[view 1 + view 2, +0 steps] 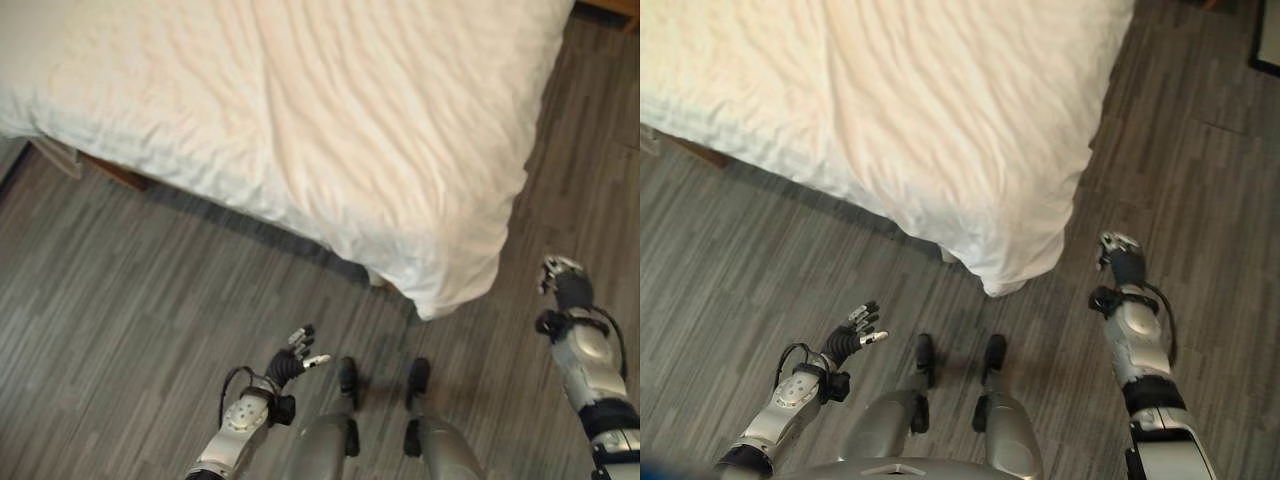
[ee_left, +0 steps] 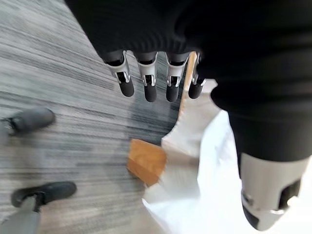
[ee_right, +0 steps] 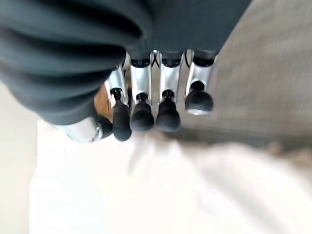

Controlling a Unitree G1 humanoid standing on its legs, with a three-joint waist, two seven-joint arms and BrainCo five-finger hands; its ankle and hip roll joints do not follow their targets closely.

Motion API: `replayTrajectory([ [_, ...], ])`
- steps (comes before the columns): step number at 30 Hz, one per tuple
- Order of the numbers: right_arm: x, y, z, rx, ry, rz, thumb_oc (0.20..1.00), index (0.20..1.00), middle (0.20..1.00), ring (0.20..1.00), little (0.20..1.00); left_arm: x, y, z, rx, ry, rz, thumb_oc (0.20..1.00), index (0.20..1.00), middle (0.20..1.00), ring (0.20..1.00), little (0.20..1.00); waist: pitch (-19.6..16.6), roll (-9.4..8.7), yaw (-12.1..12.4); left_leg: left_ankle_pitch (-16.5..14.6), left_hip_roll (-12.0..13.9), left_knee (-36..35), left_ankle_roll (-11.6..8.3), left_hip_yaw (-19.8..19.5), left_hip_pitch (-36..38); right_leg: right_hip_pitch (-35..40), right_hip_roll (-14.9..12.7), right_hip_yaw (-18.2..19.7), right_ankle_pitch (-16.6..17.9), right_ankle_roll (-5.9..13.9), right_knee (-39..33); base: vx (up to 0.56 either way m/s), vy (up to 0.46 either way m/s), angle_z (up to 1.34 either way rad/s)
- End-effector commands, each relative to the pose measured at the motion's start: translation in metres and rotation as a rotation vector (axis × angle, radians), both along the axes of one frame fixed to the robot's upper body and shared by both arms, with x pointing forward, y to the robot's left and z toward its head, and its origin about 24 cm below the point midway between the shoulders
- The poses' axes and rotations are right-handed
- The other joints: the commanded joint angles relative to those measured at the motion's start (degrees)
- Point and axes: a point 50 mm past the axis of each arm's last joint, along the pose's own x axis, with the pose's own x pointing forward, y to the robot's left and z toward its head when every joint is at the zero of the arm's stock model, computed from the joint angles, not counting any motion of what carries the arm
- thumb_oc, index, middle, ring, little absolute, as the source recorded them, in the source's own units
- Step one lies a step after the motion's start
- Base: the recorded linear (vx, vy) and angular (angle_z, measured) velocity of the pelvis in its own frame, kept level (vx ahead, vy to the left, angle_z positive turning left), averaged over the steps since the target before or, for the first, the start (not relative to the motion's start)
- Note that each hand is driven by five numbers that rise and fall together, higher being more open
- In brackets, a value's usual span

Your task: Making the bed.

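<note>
Left eye view looks down on the bed, where a white duvet [image 1: 330, 120] lies spread and lightly creased, its wrinkles running away from the robot along the length of the bed. One corner of the duvet droops over the near corner of the bed toward the grey wood-plank floor [image 1: 130, 300]. The left hand [image 1: 293, 360] hangs over the floor with fingers loosely spread, holding nothing. The right hand [image 1: 1121, 258] hovers just beside the drooping corner, fingers curled, also empty.

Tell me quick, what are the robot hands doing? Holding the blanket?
Left robot hand: open, holding nothing, over the floor.
Right robot hand: nearly closed, holding nothing, beside the white cover's corner, not touching it.
</note>
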Motion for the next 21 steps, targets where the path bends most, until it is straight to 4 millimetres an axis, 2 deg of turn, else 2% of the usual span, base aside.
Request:
replayTrajectory([
  [1, 0.025, 0.003, 0.032, -0.023, -0.082, 0.017, 0.2, 0.2, 0.2, 0.2, 0.2, 0.011, -0.008, 0.012, -0.029, -0.07, -0.039, 1.0, 1.0, 1.0, 1.0, 1.0, 1.49, -0.46, 2.2, 0.96, -4.47, 0.23, 1.17, -3.52, -1.61, 3.23, -1.82, -0.62, -2.84, 3.17, 3.16, 0.02, 0.004, 0.03],
  [6, 0.052, 0.039, 0.07, 0.037, -0.213, 0.126, 0.2, 0.2, 0.2, 0.2, 0.2, 0.014, -0.016, 0.013, -0.043, -0.078, -0.048, 1.0, 1.0, 1.0, 1.0, 1.0, 1.88, 0.54, 3.53, 1.35, -4.59, 0.23, 1.12, -3.59, -2.99, 2.29, -1.96, -0.77, -2.29, 3.27, 2.68, 0.01, 0.003, 0.03],
  [13, 0.064, 0.061, 0.083, 0.113, -0.263, 0.174, 0.2, 0.2, 0.2, 0.2, 0.2, 0.016, -0.026, 0.013, -0.056, -0.078, -0.068, 1.0, 1.0, 1.0, 1.0, 1.0, 2.32, 0.71, 4.44, 1.46, -4.48, 0.23, 1.03, -3.59, -4.03, 1.68, -1.94, -1.0, -2.23, 3.22, 2.39, 0.02, -0.005, -0.01],
  [16, 0.069, 0.053, 0.069, 0.139, -0.184, 0.112, 0.2, 0.2, 0.2, 0.2, 0.2, 0.018, -0.033, 0.013, -0.066, -0.08, -0.08, 1.0, 1.0, 1.0, 1.0, 1.0, 3.14, 1.43, 5.09, 1.39, -4.51, 0.23, 0.85, -3.71, -4.44, 1.25, -2.12, -1.2, -2.46, 3.2, 2.7, 0.01, 0.0, -0.01],
  [17, 0.067, 0.041, 0.043, 0.18, -0.07, 0.032, 0.2, 0.2, 0.2, 0.2, 0.2, 0.019, -0.038, 0.012, -0.072, -0.074, -0.09, 1.0, 1.0, 1.0, 1.0, 1.0, 3.73, 2.04, 5.6, 1.48, -4.51, 0.23, 0.82, -3.78, -4.87, 1.01, -2.15, -1.36, -2.47, 3.19, 2.71, 0.02, 0.001, -0.04],
  [18, 0.067, 0.041, 0.043, 0.18, -0.071, 0.032, 0.2, 0.2, 0.2, 0.2, 0.2, 0.019, -0.038, 0.013, -0.072, -0.076, -0.09, 1.0, 1.0, 1.0, 1.0, 1.0, 3.69, 2.06, 5.6, 1.7, -4.49, 0.23, 0.84, -3.78, -5.1, 0.82, -2.13, -1.38, -2.26, 3.15, 2.67, 0.0, 0.0, 0.0],
  [21, 0.054, 0.027, 0.003, 0.256, 0.077, -0.059, 0.2, 0.2, 0.2, 0.2, 0.2, 0.02, -0.043, 0.012, -0.075, -0.073, -0.099, 1.0, 1.0, 1.0, 1.0, 1.0, 4.31, 3.1, 6.09, 1.76, -4.62, 0.23, 0.81, -3.94, -5.51, 0.62, -2.2, -1.58, -2.33, 3.18, 2.52, 0.01, 0.001, 0.02],
])
